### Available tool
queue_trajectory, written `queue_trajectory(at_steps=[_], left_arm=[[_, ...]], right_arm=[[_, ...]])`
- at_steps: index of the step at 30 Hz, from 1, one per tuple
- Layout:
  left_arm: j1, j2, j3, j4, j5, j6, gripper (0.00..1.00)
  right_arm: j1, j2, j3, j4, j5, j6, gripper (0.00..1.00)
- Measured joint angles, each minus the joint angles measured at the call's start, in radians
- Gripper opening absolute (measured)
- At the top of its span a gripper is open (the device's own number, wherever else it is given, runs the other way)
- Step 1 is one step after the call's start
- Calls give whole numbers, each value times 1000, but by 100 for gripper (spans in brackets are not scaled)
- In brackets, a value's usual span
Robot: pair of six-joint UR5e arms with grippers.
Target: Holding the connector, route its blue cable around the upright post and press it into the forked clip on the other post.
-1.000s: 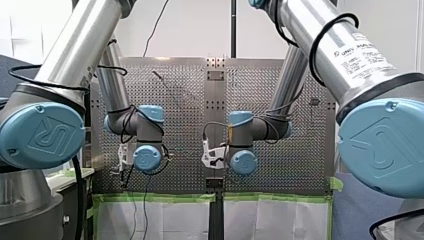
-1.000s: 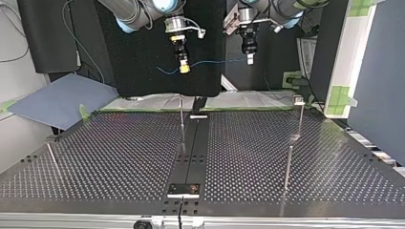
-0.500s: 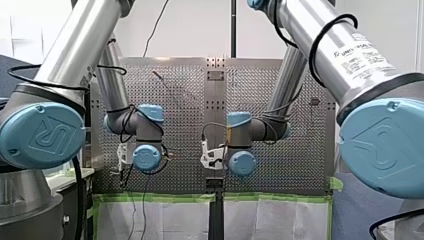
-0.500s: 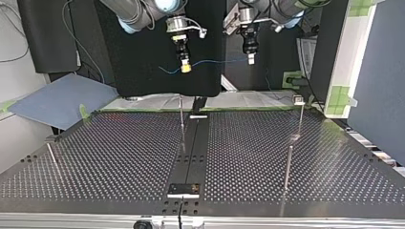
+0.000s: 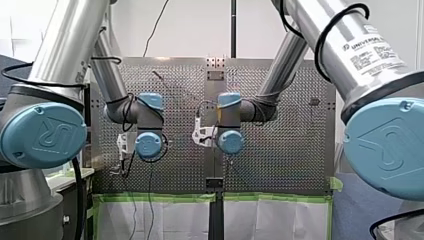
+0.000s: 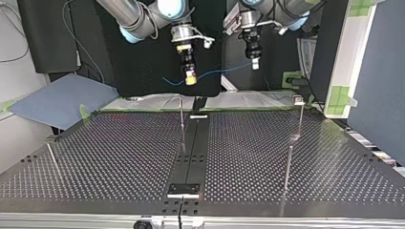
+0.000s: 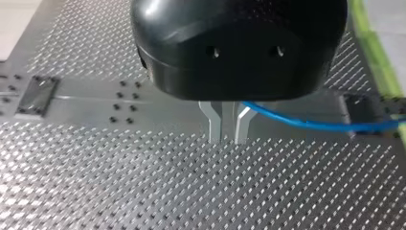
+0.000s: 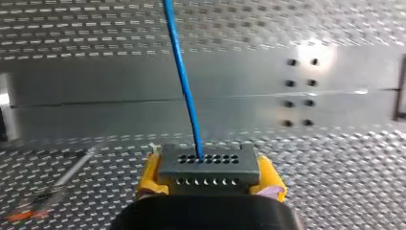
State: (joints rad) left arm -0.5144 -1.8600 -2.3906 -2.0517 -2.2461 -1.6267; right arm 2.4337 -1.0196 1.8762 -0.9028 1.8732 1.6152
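right pincer [image 6: 190, 80] gripping connector [image 8: 208, 167] and left pincer [image 6: 256, 65] pinching blue cable [image 6: 222, 71] sank lower

Front camera looks from behind my shoulders over the table [image 5: 280, 150]; top camera faces me across it. Wrist cameras peer closely along my left gripper [image 7: 227, 136] and right gripper [image 8: 209, 175], both catching the cable [image 7: 306, 123].
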Motion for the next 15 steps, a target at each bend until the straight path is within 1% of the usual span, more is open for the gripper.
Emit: queue_trajectory(at_steps=[1,3,8,15], left_arm=[[2,3,4,-7,-8,-1,16],[4,9,15,-23,-22,-1,16],[11,29,44,-62,-44,-1,16],[22,91,82,-127,-97,-3,16]], right_arm=[[-5,-11,-11,11,0,6,0],[-12,-27,-24,27,-1,10,0],[-28,-69,-44,69,-13,12,0],[-43,-123,-77,124,-57,13,0]])
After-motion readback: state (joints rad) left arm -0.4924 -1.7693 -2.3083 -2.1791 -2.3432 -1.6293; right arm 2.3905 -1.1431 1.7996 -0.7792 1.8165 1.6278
